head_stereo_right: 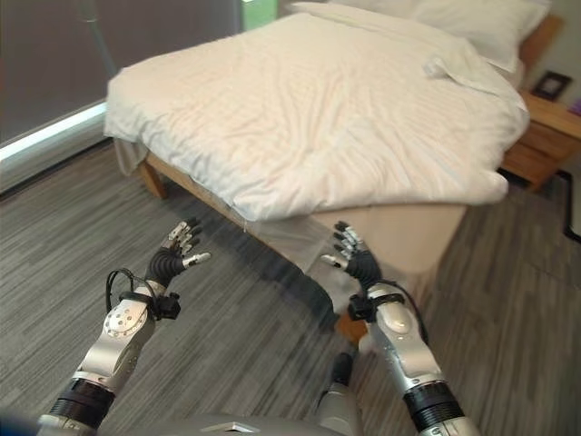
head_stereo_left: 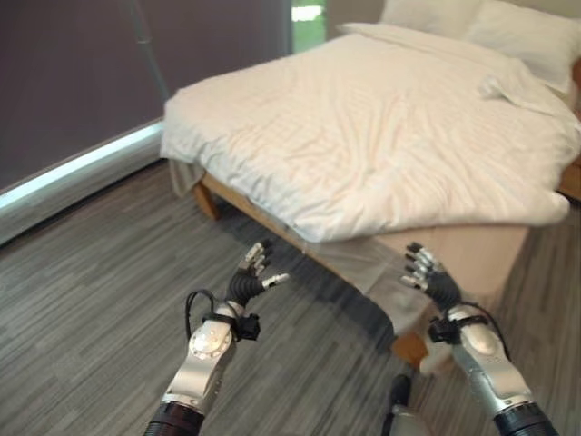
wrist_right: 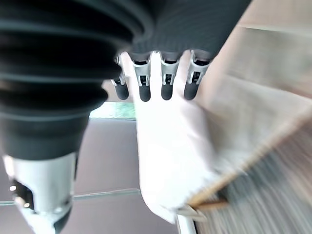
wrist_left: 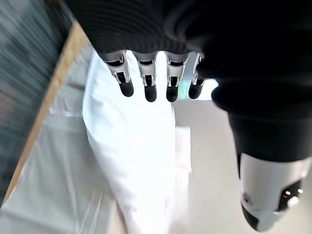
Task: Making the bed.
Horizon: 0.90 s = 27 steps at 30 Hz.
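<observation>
Left hand (head_stereo_left: 247, 283): hovering over the floor (head_stereo_left: 91, 300) short of the bed's foot, its fingers (wrist_left: 148, 87) straight and slightly spread, holding nothing; it is probably being readied for a reach at the cover's edge.
Duvet (head_stereo_left: 363, 136): lying across the bed (head_stereo_right: 408, 238), wrinkled, its near edge sitting on top of the mattress rather than hanging over the foot, so this end is likely the part needing a pull.
Sheet (head_stereo_left: 363, 263): hanging loose below the duvet's near edge, drooping toward the floor.
Right hand (head_stereo_right: 359, 262): raised close to the bed's foot corner, nearer the hanging sheet than the left one is, its fingers (wrist_right: 165, 83) straight and relaxed, gripping nothing.
Pillows (head_stereo_left: 490, 23): resting at the far head end, well apart from both hands.
Nightstand (head_stereo_right: 545, 127): standing beside the bed's head.
</observation>
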Motion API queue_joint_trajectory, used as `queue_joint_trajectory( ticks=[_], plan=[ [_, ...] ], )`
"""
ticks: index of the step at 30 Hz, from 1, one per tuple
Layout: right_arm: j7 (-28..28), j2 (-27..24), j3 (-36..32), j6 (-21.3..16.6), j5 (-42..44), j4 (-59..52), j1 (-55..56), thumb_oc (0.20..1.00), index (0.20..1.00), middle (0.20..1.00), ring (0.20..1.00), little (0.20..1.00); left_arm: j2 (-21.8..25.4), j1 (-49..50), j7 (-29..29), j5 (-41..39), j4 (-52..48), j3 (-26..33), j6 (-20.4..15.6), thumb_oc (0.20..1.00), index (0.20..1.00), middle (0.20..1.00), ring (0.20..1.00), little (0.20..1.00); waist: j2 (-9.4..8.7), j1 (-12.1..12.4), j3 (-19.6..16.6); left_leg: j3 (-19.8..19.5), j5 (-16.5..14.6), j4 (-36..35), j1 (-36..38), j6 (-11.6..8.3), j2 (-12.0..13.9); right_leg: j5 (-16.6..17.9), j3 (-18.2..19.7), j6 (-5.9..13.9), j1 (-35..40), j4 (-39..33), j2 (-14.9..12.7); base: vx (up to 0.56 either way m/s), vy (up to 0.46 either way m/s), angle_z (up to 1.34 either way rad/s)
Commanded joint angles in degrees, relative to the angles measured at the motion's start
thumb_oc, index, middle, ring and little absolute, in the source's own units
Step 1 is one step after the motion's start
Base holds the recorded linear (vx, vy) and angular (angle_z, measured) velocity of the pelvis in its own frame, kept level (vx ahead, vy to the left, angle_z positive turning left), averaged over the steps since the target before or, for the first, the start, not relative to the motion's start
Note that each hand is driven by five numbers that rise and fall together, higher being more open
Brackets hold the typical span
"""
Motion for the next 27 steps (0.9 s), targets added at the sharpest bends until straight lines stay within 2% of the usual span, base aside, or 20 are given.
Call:
queue_joint_trajectory(
  ticks=[1,3,4,5,6,7,8,10,11,13,14,15,17,18,19,22,24,27],
  plan=[
    [-3.0,-3.5,-5.5,-3.6,-3.5,-4.3,-5.2,1.000,1.000,1.000,1.000,1.000,2.3,-1.7,-2.3,-0.1,-3.3,-2.4,-3.1,1.000,1.000,1.000,1.000,1.000,-1.98,0.5,-1.6,1.2,6.8,0.4,-1.6,-6.08,8.7,6.6,0.2,3.92,5.5,1.1,-1.8,0.41,-0.380,0.75],
    [-3.7,-5.6,-5.8,-3.3,-3.7,-2.9,-7.7,1.000,1.000,1.000,1.000,1.000,1.9,-0.4,-3.0,-1.6,-3.4,-2.1,-2.8,1.000,1.000,1.000,1.000,1.000,-2.09,0.0,-2.0,1.2,7.9,2.3,-0.7,-7.35,12.0,4.3,0.5,3.92,5.4,3.6,-0.1,0.35,-0.361,0.17],
    [-4.5,-7.3,-6.1,-3.1,-4.0,-1.3,-9.4,1.000,1.000,1.000,1.000,1.000,1.4,-0.2,-3.1,-2.3,-3.4,-2.6,-2.5,1.000,1.000,1.000,1.000,1.000,-1.56,-0.1,-2.0,0.6,11.4,5.8,-2.1,-8.00,13.8,2.5,0.1,2.62,6.0,4.1,1.6,0.34,-0.514,-0.20],
    [-5.6,-9.8,-5.4,-2.9,-1.8,-0.7,-12.0,1.000,1.000,1.000,1.000,1.000,1.0,-1.1,-3.0,-3.3,-3.4,-3.3,-1.8,1.000,1.000,1.000,1.000,1.000,-1.92,-1.0,-1.3,1.1,19.0,17.3,-7.8,-7.91,16.5,0.2,-1.0,-0.70,8.1,3.2,4.3,0.22,-0.414,-0.14],
    [-5.6,-9.9,-5.4,-2.9,-1.7,-0.6,-12.1,1.000,1.000,1.000,1.000,1.000,1.0,-1.1,-3.0,-3.3,-3.4,-3.2,-1.8,1.000,1.000,1.000,1.000,1.000,-1.77,-1.2,-1.3,0.7,18.8,18.0,-8.4,-8.00,16.6,0.2,-1.2,-0.79,8.0,3.1,4.4,0.21,-0.502,-0.07],
    [-5.8,-11.2,-5.1,-2.7,-0.9,-1.0,-13.0,1.000,1.000,1.000,1.000,1.000,0.7,-1.7,-3.4,-4.7,-3.4,-3.6,-1.3,1.000,1.000,1.000,1.000,1.000,-2.90,-1.1,-0.5,1.3,21.0,23.7,-11.8,-6.87,16.8,-0.8,-1.1,-2.60,9.5,2.2,5.5,0.10,-0.343,-0.10],
    [-5.9,-12.2,-4.5,-2.6,-0.5,-1.6,-14.3,1.000,1.000,1.000,1.000,1.000,0.7,-2.2,-3.3,-5.5,-3.7,-3.5,-1.0,1.000,1.000,1.000,1.000,1.000,-3.54,-0.9,0.5,1.2,20.7,29.2,-15.1,-6.06,16.3,-1.3,-1.4,-3.88,10.9,1.1,6.4,0.17,-0.458,-0.14],
    [-6.0,-14.0,-3.6,-2.1,-0.6,-1.7,-16.1,1.000,1.000,1.000,1.000,1.000,0.5,-3.9,-2.0,-5.1,-4.4,-3.3,-1.2,1.000,1.000,1.000,1.000,1.000,-4.07,-0.3,1.8,1.0,18.3,32.3,-18.5,-5.63,12.6,-1.9,-0.1,-4.43,12.7,-0.9,7.2,0.19,-0.261,-0.15],
    [-6.2,-14.1,-3.6,-1.9,-0.5,-1.8,-16.4,1.000,1.000,1.000,1.000,1.000,0.3,-5.4,-1.3,-4.7,-4.1,-3.6,-1.2,1.000,1.000,1.000,1.000,1.000,-4.23,-0.3,1.9,1.8,16.2,28.9,-19.6,-5.60,10.5,-1.7,0.6,-4.13,13.6,-2.2,7.4,0.24,-0.113,-0.12],
    [-5.3,-13.2,-4.2,-2.0,0.6,-4.0,-14.9,1.000,1.000,1.000,1.000,1.000,-0.4,-7.1,-1.1,-5.7,-3.3,-3.7,-1.3,1.000,1.000,1.000,1.000,1.000,-4.47,-1.1,1.2,3.9,12.8,22.4,-20.8,-5.50,8.8,-2.0,1.4,-3.46,14.2,-3.0,7.4,0.30,-0.036,-0.63],
    [-5.0,-12.7,-4.7,-2.2,0.3,-6.4,-13.5,1.000,1.000,1.000,1.000,1.000,-0.4,-8.1,-1.0,-5.9,-2.8,-3.7,-1.4,1.000,1.000,1.000,1.000,1.000,-4.00,-0.9,1.0,4.3,11.6,15.7,-20.6,-5.20,7.2,-2.6,2.5,-3.08,14.6,-3.2,7.9,0.36,0.024,-0.71],
    [-4.0,-11.7,-4.6,-2.1,-1.2,-8.5,-10.7,1.000,1.000,1.000,1.000,1.000,0.0,-8.7,-1.1,-5.4,-2.8,-4.0,-1.5,1.000,1.000,1.000,1.000,1.000,-3.28,-0.7,0.5,2.1,12.7,9.0,-20.6,-4.95,4.8,-2.9,3.9,-2.89,14.7,-3.2,8.8,0.35,0.035,-0.37],
    [-2.8,-11.4,-4.4,-1.9,-4.6,-9.7,-9.4,1.000,1.000,1.000,1.000,1.000,0.2,-9.1,-1.4,-3.6,-2.3,-4.7,-1.7,1.000,1.000,1.000,1.000,1.000,-2.00,-0.7,-0.1,-1.7,14.6,2.9,-19.1,-4.66,2.6,-3.6,5.6,-2.93,15.1,-3.2,10.5,0.30,0.054,-0.85],
    [-2.3,-10.9,-4.9,-0.8,-6.1,-10.2,-7.9,1.000,1.000,1.000,1.000,1.000,0.5,-10.0,-1.9,-3.7,-2.9,-5.4,-1.4,1.000,1.000,1.000,1.000,1.000,-1.73,-1.4,-0.4,-2.8,13.2,3.1,-17.6,-4.55,2.4,-4.4,6.5,-2.84,15.6,-3.0,10.6,0.28,0.099,-1.19],
    [-1.9,-10.5,-5.7,-1.3,-6.1,-10.5,-6.2,1.000,1.000,1.000,1.000,1.000,0.3,-10.9,-2.0,-2.7,-2.7,-5.9,-1.6,1.000,1.000,1.000,1.000,1.000,-1.35,-2.4,-0.6,-2.0,13.5,2.7,-17.2,-4.48,2.6,-4.5,7.1,-2.77,15.6,-2.9,10.6,0.23,0.145,-1.05],
    [-0.7,-10.0,-5.7,-1.3,-5.3,-9.9,-4.8,1.000,1.000,1.000,1.000,1.000,0.3,-11.4,-2.6,-3.3,-2.7,-6.5,-1.6,1.000,1.000,1.000,1.000,1.000,-0.91,-2.9,-1.3,-1.0,13.6,0.0,-15.3,-4.10,2.6,-4.7,8.7,-2.44,15.4,-2.6,10.8,0.14,0.119,-0.83],
    [1.3,-11.3,-5.4,-0.9,-4.4,-8.9,-2.6,1.000,1.000,1.000,1.000,1.000,0.6,-11.9,-3.1,-4.3,-3.0,-7.5,-1.4,1.000,1.000,1.000,1.000,1.000,-1.44,-3.3,-1.4,1.1,13.8,-1.8,-13.7,-3.49,2.6,-4.8,10.7,-1.88,14.4,-1.4,10.6,0.19,0.196,-0.53],
    [2.4,-14.1,-4.4,-0.8,-5.2,-7.5,-3.3,1.000,1.000,1.000,1.000,1.000,0.4,-10.5,-3.9,-5.9,-3.5,-8.2,-1.2,1.000,1.000,1.000,1.000,1.000,-2.34,-2.7,-1.2,1.5,13.3,-2.4,-13.1,-2.93,2.2,-4.6,11.0,-1.60,14.0,-1.5,10.1,0.12,0.101,-0.57]
  ],
)
